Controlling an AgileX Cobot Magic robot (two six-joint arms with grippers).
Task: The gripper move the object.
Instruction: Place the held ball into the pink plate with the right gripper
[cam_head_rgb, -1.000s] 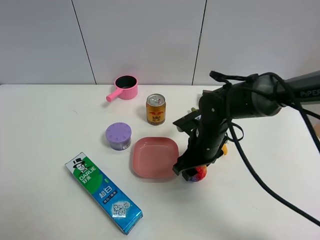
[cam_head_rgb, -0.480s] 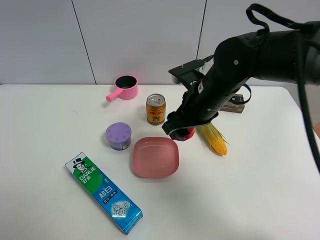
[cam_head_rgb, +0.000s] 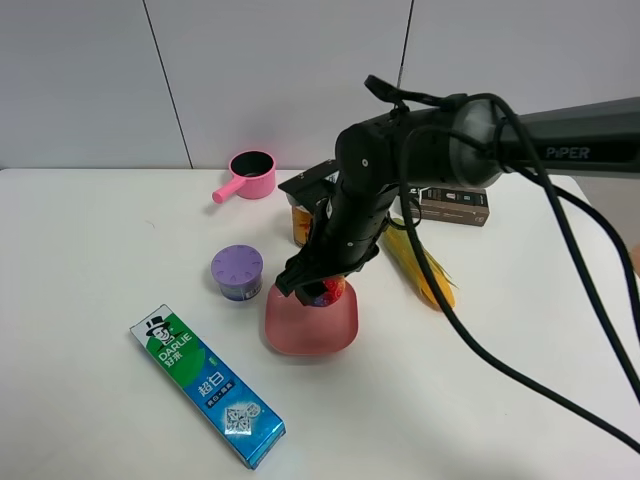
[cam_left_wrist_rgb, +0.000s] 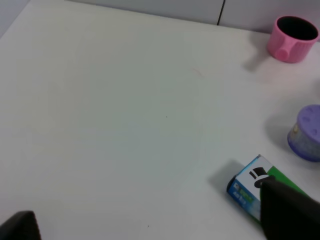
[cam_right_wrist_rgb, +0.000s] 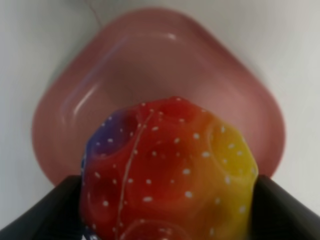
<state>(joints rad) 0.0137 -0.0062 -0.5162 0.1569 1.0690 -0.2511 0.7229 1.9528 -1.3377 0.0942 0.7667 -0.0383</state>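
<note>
My right gripper (cam_head_rgb: 320, 291) is shut on the rainbow ball (cam_head_rgb: 326, 293), a bumpy ball in red, orange, yellow and blue. It holds the ball just above the far part of the pink square dish (cam_head_rgb: 305, 335). In the right wrist view the ball (cam_right_wrist_rgb: 167, 175) fills the middle between the black fingers (cam_right_wrist_rgb: 42, 210), with the dish (cam_right_wrist_rgb: 150, 60) right under it. My left gripper's black fingertips (cam_left_wrist_rgb: 285, 210) show only at the frame edge of the left wrist view, wide apart with nothing between them, over bare table.
A purple-lidded tub (cam_head_rgb: 237, 271) stands left of the dish. A drink can (cam_head_rgb: 300, 225) is half hidden behind the arm. A pink pot (cam_head_rgb: 250, 174) sits at the back, a corn cob (cam_head_rgb: 425, 268) to the right, a toothpaste box (cam_head_rgb: 207, 385) front left, a dark box (cam_head_rgb: 452, 205) behind.
My right gripper lifted the ball off the table right of the dish, swung up and back, then came leftward and down over the dish. The left arm's motion is not shown.
</note>
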